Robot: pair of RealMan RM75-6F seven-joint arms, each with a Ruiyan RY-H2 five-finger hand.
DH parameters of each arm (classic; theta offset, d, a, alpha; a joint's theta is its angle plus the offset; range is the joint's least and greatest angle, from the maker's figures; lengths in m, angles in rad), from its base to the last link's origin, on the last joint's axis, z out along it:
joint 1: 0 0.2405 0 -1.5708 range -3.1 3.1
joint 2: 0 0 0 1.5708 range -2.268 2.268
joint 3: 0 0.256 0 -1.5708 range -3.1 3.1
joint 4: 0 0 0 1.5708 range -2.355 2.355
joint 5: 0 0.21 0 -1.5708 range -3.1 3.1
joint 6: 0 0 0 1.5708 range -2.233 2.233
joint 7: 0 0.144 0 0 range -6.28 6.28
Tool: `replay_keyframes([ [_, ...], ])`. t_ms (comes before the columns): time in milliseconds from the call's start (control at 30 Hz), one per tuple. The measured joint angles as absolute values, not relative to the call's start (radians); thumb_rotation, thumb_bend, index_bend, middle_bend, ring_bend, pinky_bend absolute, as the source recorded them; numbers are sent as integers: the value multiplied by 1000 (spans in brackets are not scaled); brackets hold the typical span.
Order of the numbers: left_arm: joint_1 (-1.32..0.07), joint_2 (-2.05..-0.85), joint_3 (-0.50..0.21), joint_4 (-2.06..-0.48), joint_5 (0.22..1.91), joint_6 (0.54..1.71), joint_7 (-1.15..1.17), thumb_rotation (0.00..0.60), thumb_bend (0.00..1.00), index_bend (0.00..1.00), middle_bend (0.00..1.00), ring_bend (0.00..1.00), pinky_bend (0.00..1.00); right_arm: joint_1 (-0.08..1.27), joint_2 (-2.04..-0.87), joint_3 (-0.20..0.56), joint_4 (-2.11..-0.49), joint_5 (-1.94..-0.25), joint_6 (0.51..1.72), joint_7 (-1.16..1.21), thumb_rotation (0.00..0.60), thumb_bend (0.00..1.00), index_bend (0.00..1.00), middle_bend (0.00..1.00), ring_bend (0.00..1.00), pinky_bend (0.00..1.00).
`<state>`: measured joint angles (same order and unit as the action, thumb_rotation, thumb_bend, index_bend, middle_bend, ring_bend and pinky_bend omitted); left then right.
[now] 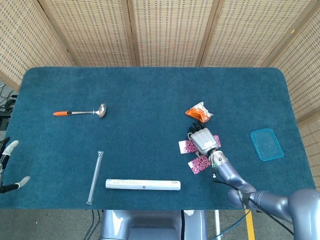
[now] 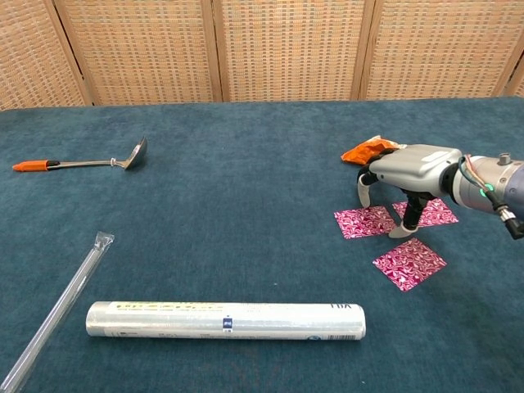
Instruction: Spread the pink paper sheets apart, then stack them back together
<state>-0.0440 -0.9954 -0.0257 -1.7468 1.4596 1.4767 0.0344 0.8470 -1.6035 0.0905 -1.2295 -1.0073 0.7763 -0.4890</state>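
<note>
Bright, even overhead light, soft faint shadows, no glare, both views sharp

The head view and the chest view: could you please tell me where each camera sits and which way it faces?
Head view: high above the near edge, looking steeply down on the whole table; shows the right hand over the pink paper sheets, the left hand at the left edge, the robot's base below.
Chest view: low at the near edge, looking across the tabletop toward the wicker screen; shows only the right hand.
Shared: right hand, sheets, ladle, foil roll.
</note>
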Motion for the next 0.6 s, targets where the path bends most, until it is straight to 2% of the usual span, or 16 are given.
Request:
replay_keyframes([
  [600, -43, -997, -26, -1730, 1454, 1474, 17, 571, 0, 91, 0, 0, 0, 865, -1619, 99, -1213, -976, 764, -523, 600, 247, 352, 161, 0, 0],
])
